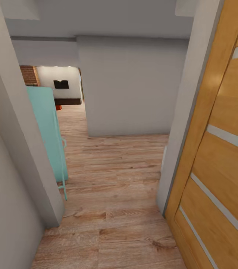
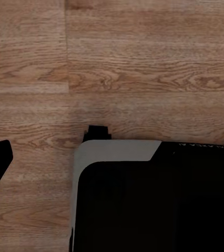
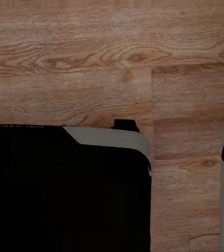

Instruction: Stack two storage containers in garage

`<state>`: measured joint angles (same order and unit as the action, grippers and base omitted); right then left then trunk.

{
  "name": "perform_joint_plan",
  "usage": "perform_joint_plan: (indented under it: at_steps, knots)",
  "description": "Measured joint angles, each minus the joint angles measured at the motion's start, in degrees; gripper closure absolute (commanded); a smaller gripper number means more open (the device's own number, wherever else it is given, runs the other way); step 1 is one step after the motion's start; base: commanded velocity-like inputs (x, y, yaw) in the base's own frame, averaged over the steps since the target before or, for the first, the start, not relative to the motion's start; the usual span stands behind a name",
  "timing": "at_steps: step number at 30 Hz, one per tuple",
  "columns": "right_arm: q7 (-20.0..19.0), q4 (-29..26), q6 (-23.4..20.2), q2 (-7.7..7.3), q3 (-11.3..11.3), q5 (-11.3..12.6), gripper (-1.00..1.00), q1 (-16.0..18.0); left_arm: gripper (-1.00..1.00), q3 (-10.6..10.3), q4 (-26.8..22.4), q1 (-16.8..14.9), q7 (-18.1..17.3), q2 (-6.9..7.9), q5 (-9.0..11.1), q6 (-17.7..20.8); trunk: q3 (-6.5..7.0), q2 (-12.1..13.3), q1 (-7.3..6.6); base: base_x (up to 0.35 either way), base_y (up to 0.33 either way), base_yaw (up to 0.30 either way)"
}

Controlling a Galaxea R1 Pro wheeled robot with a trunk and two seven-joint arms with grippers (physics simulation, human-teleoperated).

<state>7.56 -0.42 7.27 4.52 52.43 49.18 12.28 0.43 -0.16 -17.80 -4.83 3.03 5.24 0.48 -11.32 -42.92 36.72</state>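
Note:
I look through a doorway down a hallway with light wood plank flooring [image 1: 111, 175]. At its far end the living room shows, with a red brick wall [image 1: 30, 75]. A small orange-red patch [image 1: 58, 107] lies low on the floor there, too small to identify as a storage container. Both wrist views look straight down at plank flooring [image 2: 143, 63] and at my own black and grey base [image 2: 154, 199] [image 3: 64, 189].
A light wooden door [image 1: 223, 149] with frosted glass strips stands open close on the right. A white door jamb [image 1: 18, 142] is close on the left, with a turquoise flat panel with a thin frame behind it. A white wall [image 1: 130, 86] blocks the hallway ahead, and the passage continues to its left.

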Motion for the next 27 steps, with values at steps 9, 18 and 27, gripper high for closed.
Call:
perform_joint_plan:
  at_steps: [9, 18, 27]
  knots:
    - [0.2, 0.0, 0.1, -0.05, 0.0, -0.1, -1.00, 0.0, -1.00, 0.0, 0.0, 0.0, 0.0, 0.03, 0.0, 0.0, 0.00, 0.0, 0.00, 0.322, 0.000, 0.083]
    - [0.2, 0.0, 0.1, -0.05, 0.0, 0.0, -1.00, 0.0, -1.00, 0.0, 0.0, 0.0, 0.0, 0.03, -0.1, 0.0, 0.00, 0.0, 0.00, 0.322, 0.000, 0.002]
    - [0.2, 0.0, 0.1, -0.04, 0.0, 0.0, -1.00, 0.0, -1.00, 0.0, 0.0, 0.0, 0.0, 0.03, -0.1, 0.0, 0.00, 0.0, 0.00, 0.322, 0.000, 0.183]
